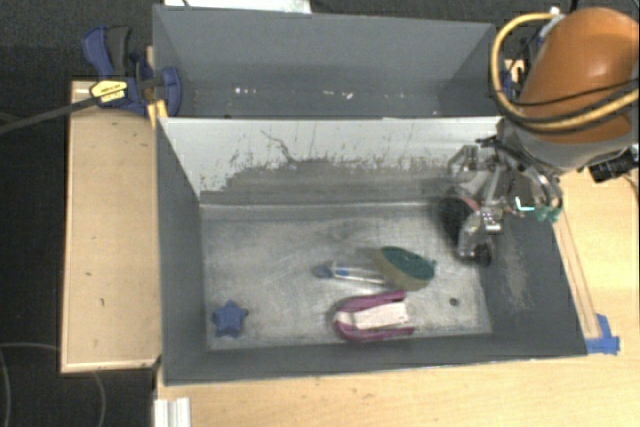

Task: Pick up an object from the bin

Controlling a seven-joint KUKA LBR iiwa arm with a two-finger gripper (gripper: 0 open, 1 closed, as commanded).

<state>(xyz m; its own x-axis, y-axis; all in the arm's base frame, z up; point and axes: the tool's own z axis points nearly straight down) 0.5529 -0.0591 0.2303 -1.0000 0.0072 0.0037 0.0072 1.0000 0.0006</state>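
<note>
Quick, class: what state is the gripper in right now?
Gripper: open or closed cannot be told; it hangs low at the right end of the bin.

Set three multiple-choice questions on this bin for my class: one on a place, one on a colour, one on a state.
1. Where is the hand?
A. Over the left front corner of the bin.
B. Near the bin's right wall.
C. Outside the bin.

2. What colour is the star?
A. Red.
B. Blue.
C. Yellow.

3. How does the star lie?
A. Alone on the floor.
B. Leaning on the back wall.
C. Hanging over the rim.

Answers:
1 B: the hand hangs at the view's right, close to that wall.
2 B: the star is plainly blue.
3 A: it lies on the floor near the left front corner, with nothing touching it.
</note>
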